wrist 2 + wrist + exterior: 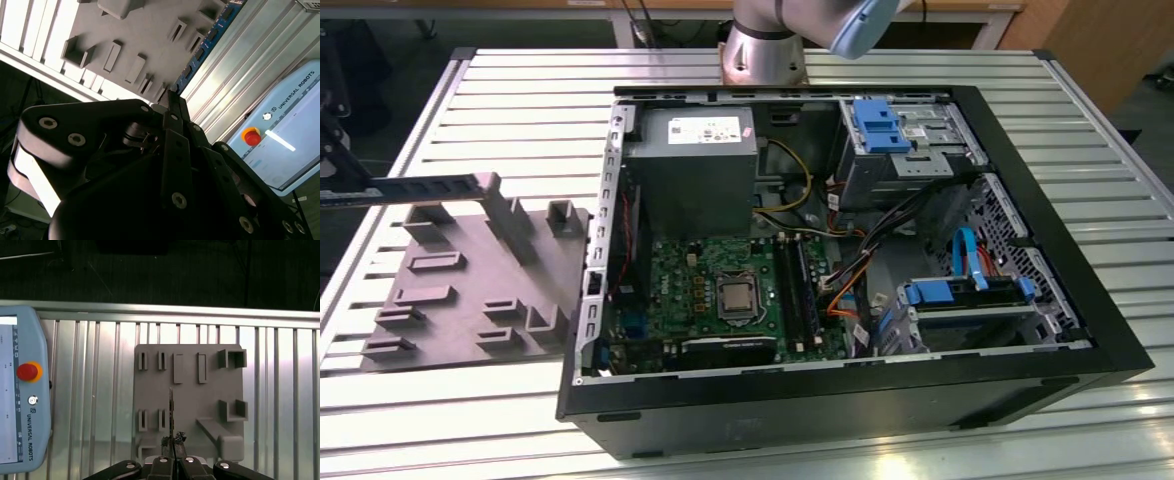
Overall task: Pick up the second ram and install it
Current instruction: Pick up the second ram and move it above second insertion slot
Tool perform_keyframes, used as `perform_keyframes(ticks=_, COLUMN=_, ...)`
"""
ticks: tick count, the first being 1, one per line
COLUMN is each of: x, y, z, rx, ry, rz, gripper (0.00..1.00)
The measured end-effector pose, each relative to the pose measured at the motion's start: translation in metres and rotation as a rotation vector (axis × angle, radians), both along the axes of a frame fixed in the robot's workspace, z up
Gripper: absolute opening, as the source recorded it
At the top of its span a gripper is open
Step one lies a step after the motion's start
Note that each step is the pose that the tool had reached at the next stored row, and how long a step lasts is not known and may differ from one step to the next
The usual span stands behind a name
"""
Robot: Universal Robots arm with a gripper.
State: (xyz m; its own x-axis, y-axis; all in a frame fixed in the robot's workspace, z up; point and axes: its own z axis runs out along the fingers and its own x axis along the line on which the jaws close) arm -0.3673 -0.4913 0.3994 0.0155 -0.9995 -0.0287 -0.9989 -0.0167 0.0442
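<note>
gripper (172, 444) clamped on the second ram (171, 410), board held edge-on over the grey holder tray (190, 400); open computer case (827, 410) sits beside that tray on the slatted table (494, 90).

Matt plastic tray (190, 400), shiny metal table (90, 390), matt black hand (173, 439)

Two rams (440, 185), one tray (454, 290), one case (854, 400), one pendant (22, 405).
</note>
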Motion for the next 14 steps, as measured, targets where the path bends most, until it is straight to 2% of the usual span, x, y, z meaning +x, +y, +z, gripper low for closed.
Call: perform_keyframes(ticks=14, x=0.0076, y=0.0, z=0.0, rx=0.0001, ry=0.0, rz=0.0, gripper=0.12)
